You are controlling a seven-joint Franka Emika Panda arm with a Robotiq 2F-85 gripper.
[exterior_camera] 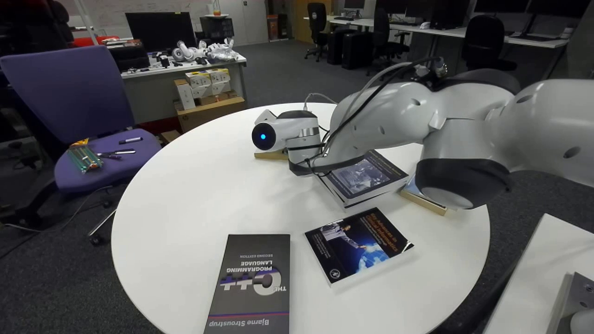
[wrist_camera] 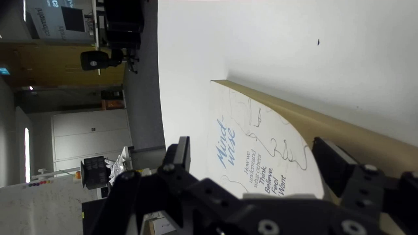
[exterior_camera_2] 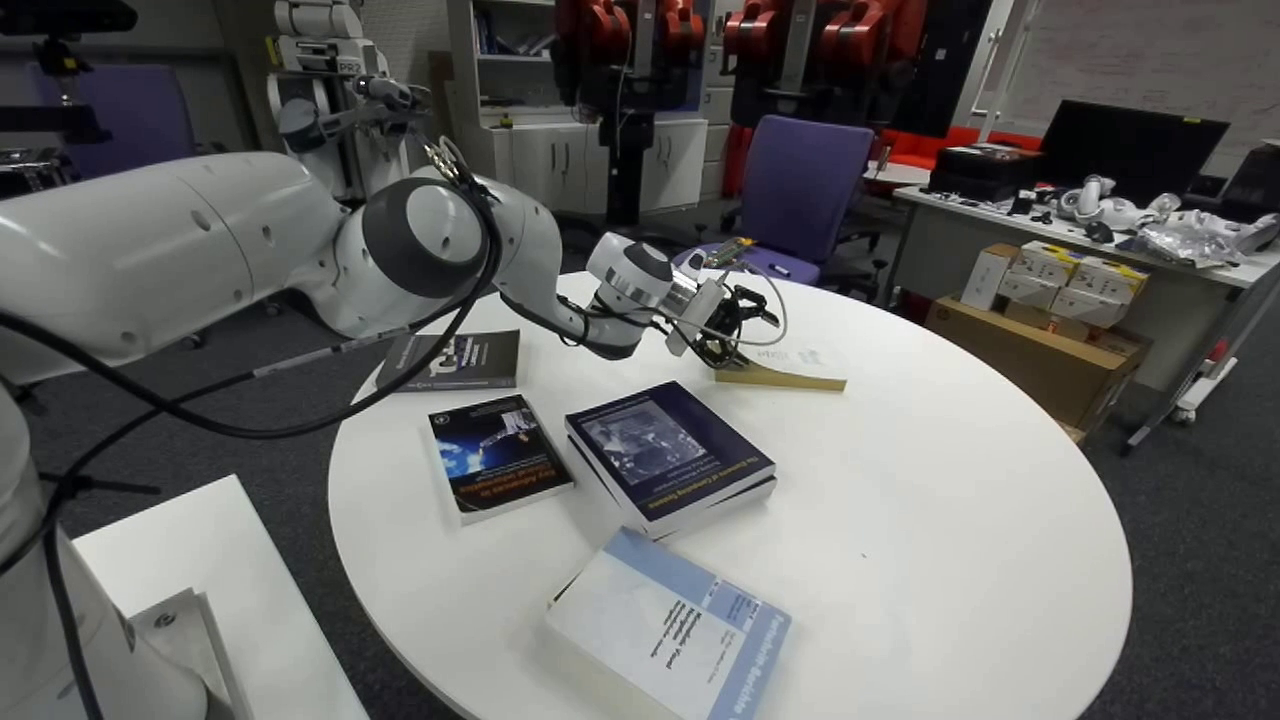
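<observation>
My gripper [wrist_camera: 251, 141] is open, its black fingers wide apart over a white paperback [wrist_camera: 240, 130] titled "Mindwise". One finger is beside the book's yellowish page edge, where the cover curves; I cannot tell whether it touches the pages. The other finger stands above the white cover side. In an exterior view the gripper [exterior_camera_2: 758, 325] is low and sideways at the book [exterior_camera_2: 800, 372], which lies on the round white table [exterior_camera_2: 950, 500]. In an exterior view the arm hides the gripper and most of the book, leaving a strip of its edge [exterior_camera: 269, 156].
A dark blue book stack [exterior_camera_2: 670, 450] lies nearest the white book. A black "Key Advances" book [exterior_camera_2: 500, 450], a grey C++ book [exterior_camera_2: 465, 360] and a thick blue-and-white book [exterior_camera_2: 670, 630] are also on the table. A purple chair [exterior_camera: 106, 153] stands beside it.
</observation>
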